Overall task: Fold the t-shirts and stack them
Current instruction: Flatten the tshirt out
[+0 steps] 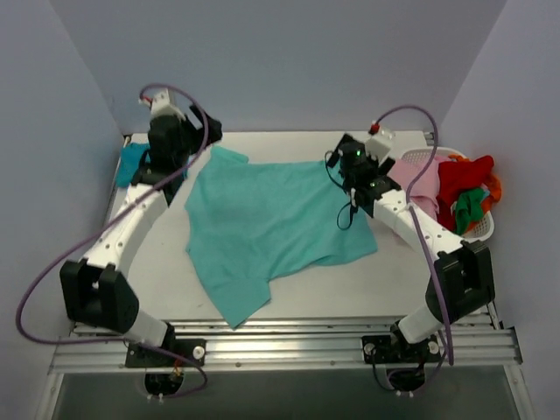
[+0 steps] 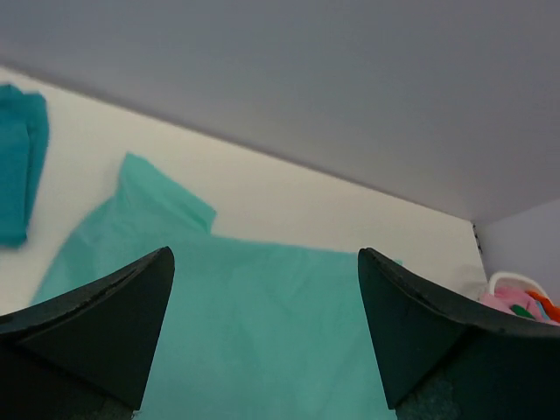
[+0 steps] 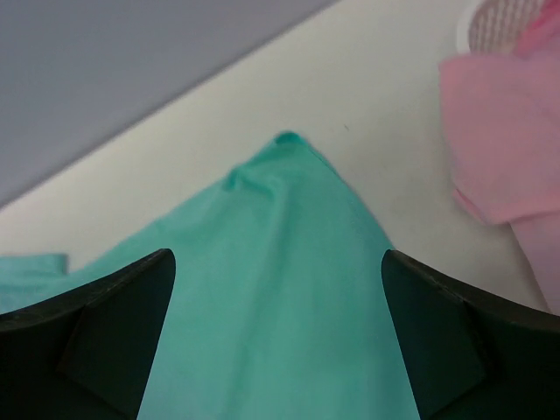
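A light turquoise t-shirt lies spread out, slightly skewed, across the middle of the white table; it also shows in the left wrist view and the right wrist view. A darker teal-blue t-shirt lies folded at the far left; in the left wrist view it is at the left edge. My left gripper is open and empty above the shirt's far left corner. My right gripper is open and empty above the shirt's far right corner.
A white laundry basket at the far right holds pink, red and green garments; the pink one hangs over onto the table. Grey walls close in the back and both sides. An aluminium rail runs along the near edge.
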### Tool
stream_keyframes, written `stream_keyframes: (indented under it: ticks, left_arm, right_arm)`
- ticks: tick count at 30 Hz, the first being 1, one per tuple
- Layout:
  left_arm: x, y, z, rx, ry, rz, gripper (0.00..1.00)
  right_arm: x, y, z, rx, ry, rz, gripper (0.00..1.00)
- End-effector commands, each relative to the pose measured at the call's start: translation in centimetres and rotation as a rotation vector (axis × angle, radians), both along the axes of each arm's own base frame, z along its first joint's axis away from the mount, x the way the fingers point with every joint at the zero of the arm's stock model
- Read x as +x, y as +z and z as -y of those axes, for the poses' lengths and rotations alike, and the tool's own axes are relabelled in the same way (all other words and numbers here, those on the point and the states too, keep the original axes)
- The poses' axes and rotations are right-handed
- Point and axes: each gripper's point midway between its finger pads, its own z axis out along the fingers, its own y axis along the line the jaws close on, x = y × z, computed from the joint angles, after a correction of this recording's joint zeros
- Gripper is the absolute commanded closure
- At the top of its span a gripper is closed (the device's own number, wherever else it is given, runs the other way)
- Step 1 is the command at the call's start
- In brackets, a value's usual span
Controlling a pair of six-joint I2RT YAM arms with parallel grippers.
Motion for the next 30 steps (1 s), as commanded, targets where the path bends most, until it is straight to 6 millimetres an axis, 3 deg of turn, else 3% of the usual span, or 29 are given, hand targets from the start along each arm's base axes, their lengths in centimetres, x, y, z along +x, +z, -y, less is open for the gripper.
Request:
stream_keyframes:
  ticks: [1,2,3,4,5,6,7,8,9,10,11,13,17,21,25,26,27,28,30]
  left_arm:
    - [-5.7,-11.2,2.6,-0.023,0.051,-0.246,0.05]
    - [-7.7,-12.9,3.2,-0.036,0.063,-0.291,0.05]
    - [-10.5,-12.6,6.1,-0.096,0.026,-0.284,0.05]
    - [-12.1,-13.7,6.6,-0.088,0.046,-0.291,0.05]
    - [-14.3,-16.3,7.2,-0.063,0.040,-0.334,0.05]
    - [-17.1,-16.4,9.2,-0.054,-0.007,-0.352,0.05]
    - [-18.4,-17.2,9.5,-0.025,-0.008,-0.378,0.05]
    - [-20.2,-19.0,8.5,0.043,0.026,-0.438,0.05]
    - [-21.3,-19.4,8.5,0.037,0.034,-0.454,0.05]
    - [-22.5,-20.1,8.9,0.059,0.012,-0.473,0.05]
    - [-24.1,-22.2,8.0,0.081,0.034,-0.540,0.05]
    - [-25.9,-23.4,7.7,0.085,0.012,-0.571,0.04]
    - [-29.6,-25.5,5.4,0.105,0.030,-0.623,0.04]
    - [-32.1,-25.8,3.1,0.051,0.078,-0.624,0.01]
    - [-33.2,-26.4,1.7,0.045,0.110,-0.645,0.01]
    - [-33.3,-26.2,1.7,0.038,0.107,-0.642,0.00]
    - [-33.3,-26.1,1.6,0.035,0.111,-0.635,0.00]
    - [-33.3,-26.1,1.5,0.036,0.112,-0.636,0.00]
    - [-33.5,-26.0,1.4,0.035,0.116,-0.638,0.00]
  right_arm:
    - [-3.3,-6.8,0.7,0.075,0.007,-0.147,0.01]
    - [-5.2,-9.7,1.1,0.081,-0.006,-0.200,0.00]
    - [-6.4,-10.6,0.8,0.089,-0.003,-0.210,0.00]
    - [-7.5,-11.4,0.9,0.093,-0.011,-0.224,0.00]
    - [-9.2,-11.6,1.4,0.102,-0.014,-0.236,0.00]
    - [-11.3,-13.9,2.2,0.106,-0.036,-0.284,0.00]
    - [-13.0,-14.9,2.9,0.098,-0.049,-0.323,0.00]
    - [-14.0,-14.1,3.4,0.126,-0.051,-0.300,0.00]
    - [-15.6,-15.4,4.0,0.131,-0.060,-0.325,0.00]
    - [-16.7,-14.5,4.5,0.147,-0.062,-0.307,0.00]
    - [-17.4,-14.5,4.8,0.153,-0.060,-0.309,0.00]
    - [-19.1,-13.7,5.8,0.159,-0.071,-0.304,0.00]
    - [-21.0,-12.3,7.4,0.154,-0.105,-0.282,0.00]
    - [-21.3,-13.0,6.1,0.237,-0.060,-0.285,0.01]
    - [-20.9,-16.9,4.4,0.314,-0.015,-0.368,0.05]
    - [-21.2,-18.7,5.1,0.322,-0.029,-0.397,0.05]
    - [-20.2,-18.9,4.8,0.355,-0.013,-0.368,0.07]
    - [-20.4,-20.3,4.4,0.383,0.008,-0.417,0.08]
    - [-20.2,-21.8,5.2,0.377,-0.015,-0.449,0.09]
